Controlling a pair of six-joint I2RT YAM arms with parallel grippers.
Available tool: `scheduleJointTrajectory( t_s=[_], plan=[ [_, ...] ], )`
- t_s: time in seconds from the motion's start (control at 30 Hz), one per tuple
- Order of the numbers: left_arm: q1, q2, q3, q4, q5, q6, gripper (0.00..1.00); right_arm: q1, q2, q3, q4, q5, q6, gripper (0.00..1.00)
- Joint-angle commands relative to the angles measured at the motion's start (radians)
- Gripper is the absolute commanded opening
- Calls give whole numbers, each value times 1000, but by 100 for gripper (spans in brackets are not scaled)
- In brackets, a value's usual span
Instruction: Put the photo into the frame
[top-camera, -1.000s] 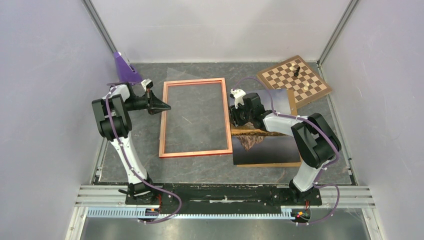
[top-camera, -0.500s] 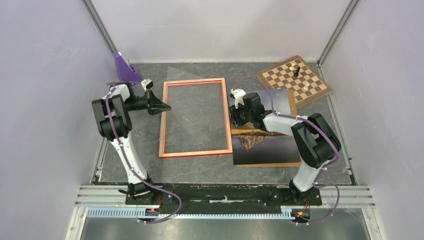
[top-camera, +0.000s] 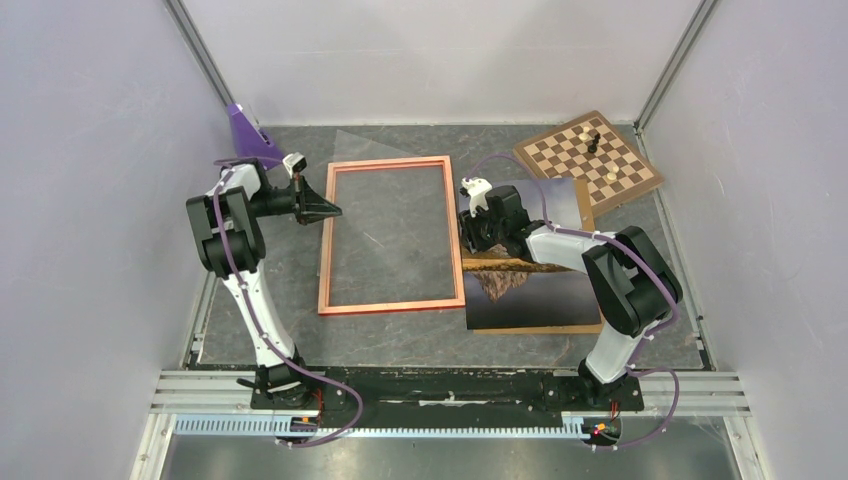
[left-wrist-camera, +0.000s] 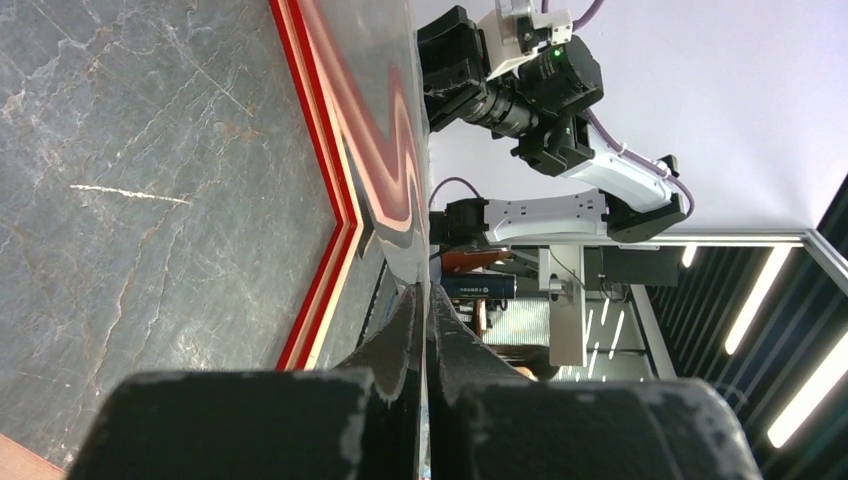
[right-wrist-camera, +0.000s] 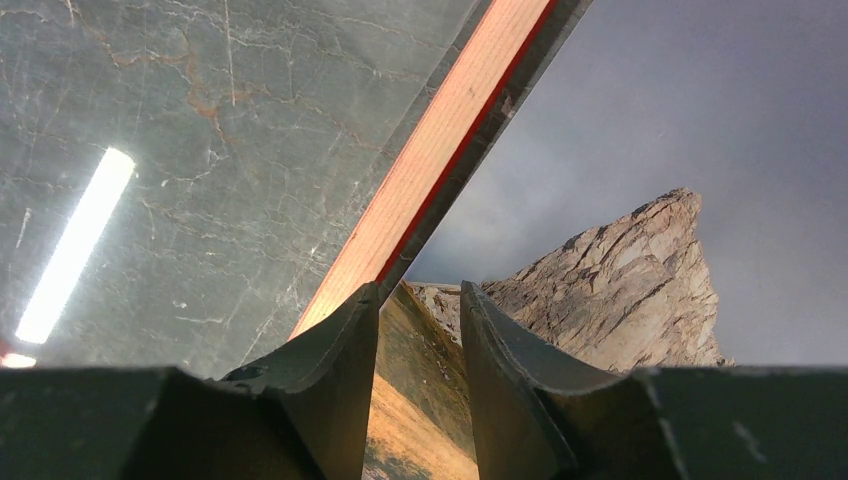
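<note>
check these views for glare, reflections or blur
Right wrist: a ceiling-light streak glares off the glass pane; the photo is sharp, the near fingers dark and soft. Left wrist: the frame is mirrored in the pane, and the ceiling lamps blow out. Top external: evenly lit and sharp.

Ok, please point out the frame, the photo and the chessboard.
The frame (top-camera: 325, 250), top view, left rail.
The photo (top-camera: 540, 300), top view, dark lower part.
The chessboard (top-camera: 572, 158), top view, bare squares near its middle.
</note>
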Motion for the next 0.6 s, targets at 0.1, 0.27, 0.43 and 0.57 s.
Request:
scheduleJointTrajectory(
  t_s=[0.1, 0.27, 0.43, 0.57],
  plan=[
    [-13, 30, 37, -87, 55, 50, 2, -1, -28, -8, 43, 9, -16, 38],
    [-14, 39, 37, -87, 56, 67, 2, -1, -28, -9, 43, 8, -15, 39],
    [-17, 52, 39, -88, 47, 78, 2, -1, -26, -8, 43, 8, -17, 39],
    [-19, 66, 39, -87, 43, 86, 2, -1, -24, -8, 44, 8, -15, 39]
  ],
)
